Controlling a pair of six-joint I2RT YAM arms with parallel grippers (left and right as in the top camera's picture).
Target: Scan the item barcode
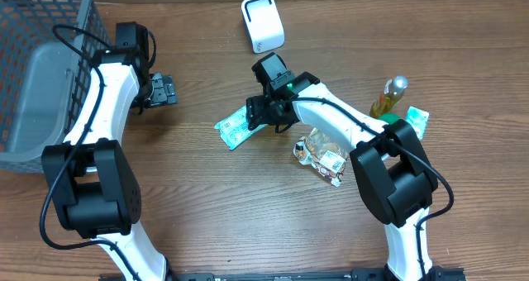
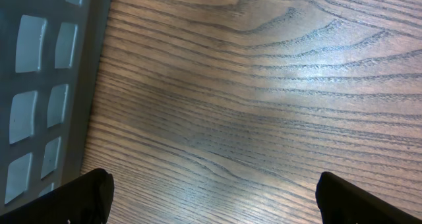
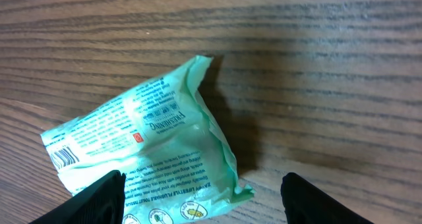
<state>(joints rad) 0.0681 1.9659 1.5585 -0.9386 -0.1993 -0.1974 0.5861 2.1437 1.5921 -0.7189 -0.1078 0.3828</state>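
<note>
Green packet (image 3: pixel 148 141) lies flat on the wooden table (image 1: pixel 207 207), mid-table and well apart from the white scanner (image 1: pixel 262 22), with its barcode (image 3: pixel 64 157) facing up at one end. Right gripper (image 1: pixel 266 116) sits directly over it, jaws spread, packet loose between them and not pinched. Left gripper (image 2: pixel 211 197) is spread wide and empty over bare wood beside the grey basket (image 1: pixel 41 74).

a pale green plastic packet (image 3: pixel 142 151) lies crumpled on the wood-grain tabletop (image 3: pixel 316 72), printed side up. its barcode (image 3: pixel 64 157) is at the end toward the view's left. the right gripper (image 3: pixel 208 201) has its black fingertips (image 3: pixel 99 201) spread wide, and the packet's lower edge lies between them, overlapping the one at the view's left.
</note>
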